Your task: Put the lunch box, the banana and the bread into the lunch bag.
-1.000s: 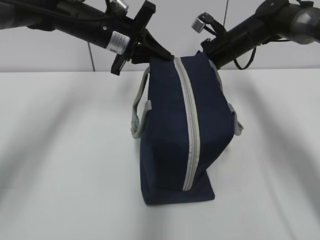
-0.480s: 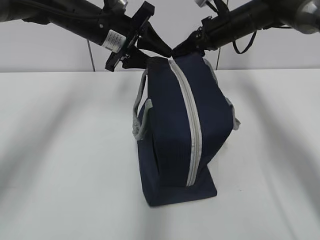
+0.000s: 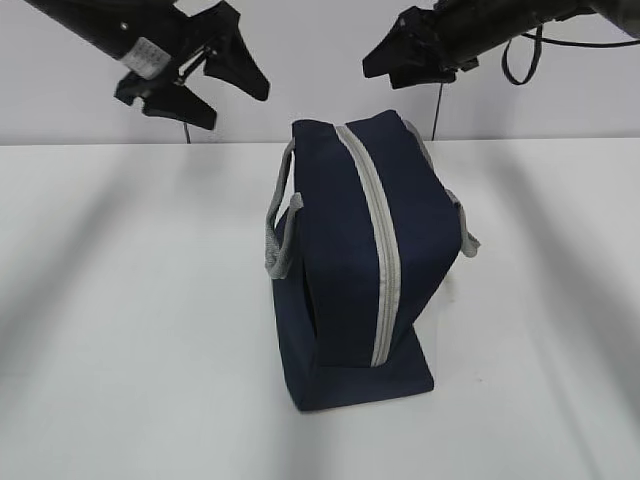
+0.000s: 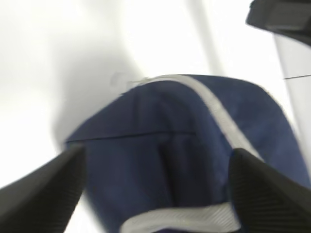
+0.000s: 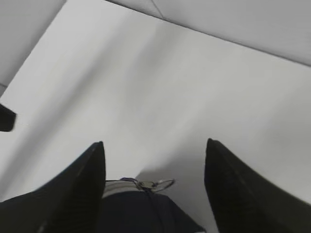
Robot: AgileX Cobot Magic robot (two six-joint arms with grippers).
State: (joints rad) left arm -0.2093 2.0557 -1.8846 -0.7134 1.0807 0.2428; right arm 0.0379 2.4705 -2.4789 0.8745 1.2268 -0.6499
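Lunch bag [image 3: 365, 260]: stands upright at frame centre on the white table [image 3: 120, 300], grey zipper [image 3: 378, 250] running over its top and down the near face, apparently fully shut.
Left gripper [image 3: 215, 85]: upper left of the exterior view, raised clear of the bag, jaws spread wide, holding nothing.
Right gripper [image 3: 385, 55]: upper right, also clear of the bag; its wrist view shows wide-set fingers with nothing between them.
Ring pull [image 5: 154, 184]: lies at the bag's top end, just below the right fingers.
Contents: cannot tell; the closed fabric hides the inside. Lunch box, banana and bread appear in no view.
Step, as I judge: bag looks packed and closed, arms clear above it.
Doing it well: lift straight away, avoid snagging the strap handles [image 3: 280, 225].
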